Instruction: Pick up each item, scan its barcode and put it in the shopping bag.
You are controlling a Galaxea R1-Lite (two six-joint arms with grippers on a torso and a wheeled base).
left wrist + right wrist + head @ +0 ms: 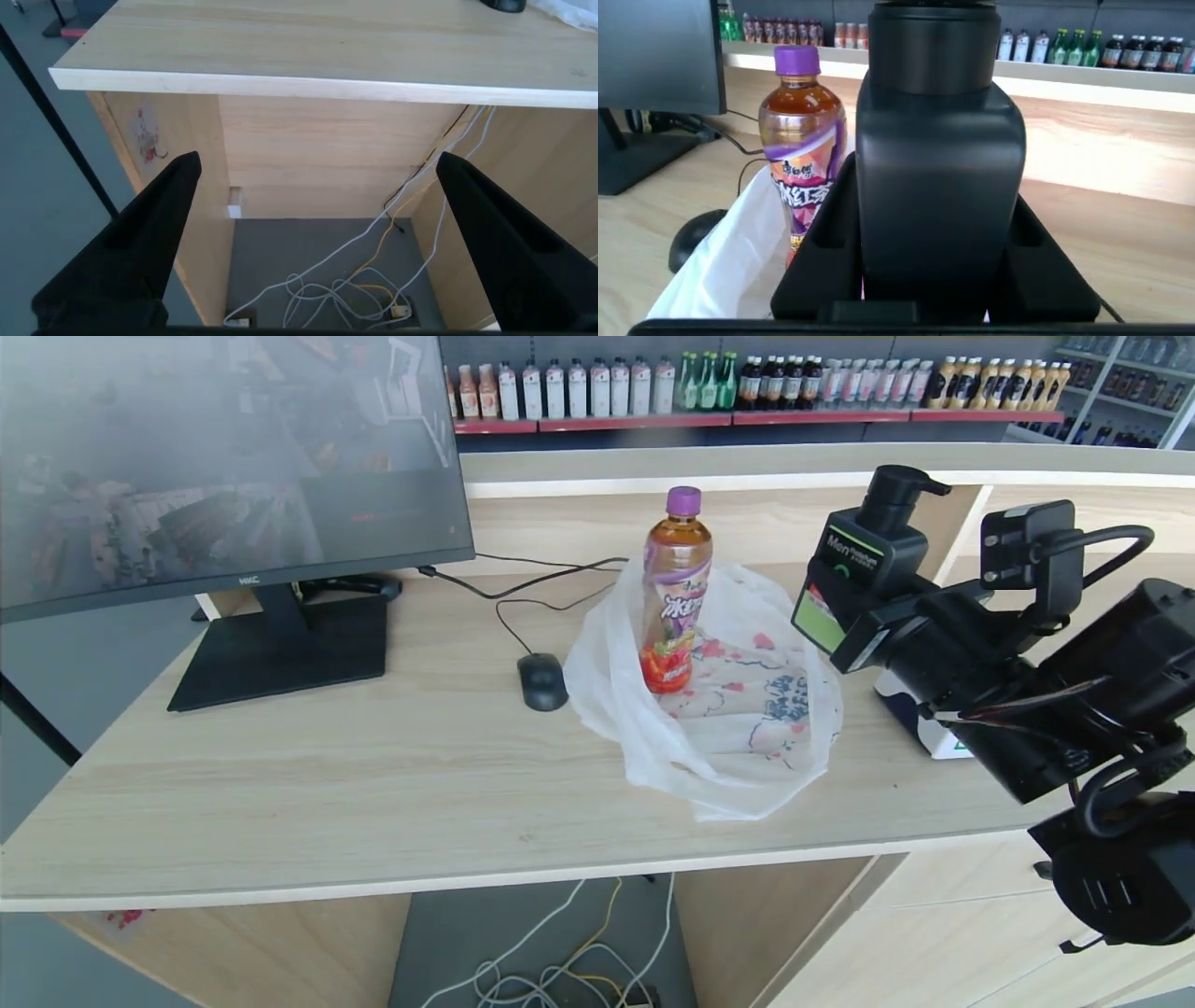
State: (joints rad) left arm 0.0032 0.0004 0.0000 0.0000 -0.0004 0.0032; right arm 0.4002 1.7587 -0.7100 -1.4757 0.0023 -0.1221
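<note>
- Right pincer (894,627): my jaws are clamped on the flanks of the black plastic pump-top bottle (864,565). I hold it in the air just to the right of the white thin-plastic shopping bag (719,756). The bottle is tilted with its green label turned outward, which I judge suits showing a barcode before bagging.
- Left pincer (313,238): my jaws are spread wide with nothing between them. It hangs just in front of the counter's front edge, slightly above the top, well apart from the bag on its right, and I judge it parked out of the way.
- Shopping bag: slumped on the pale wooden counter (373,775) with its mouth spread open, leaving room for a second item.
- Amber drink bottle with purple cap (674,588): stands upright inside the bag toward its rear left. I judge it already packed.
- Black computer mouse (542,680): on the counter just left of the bag.
- Black flat-screen monitor (224,457): on its stand, farther left of the bag and behind it.
- White boxy object (938,742): right of the bag, beneath my right arm and mostly hidden. I cannot tell what it is.
</note>
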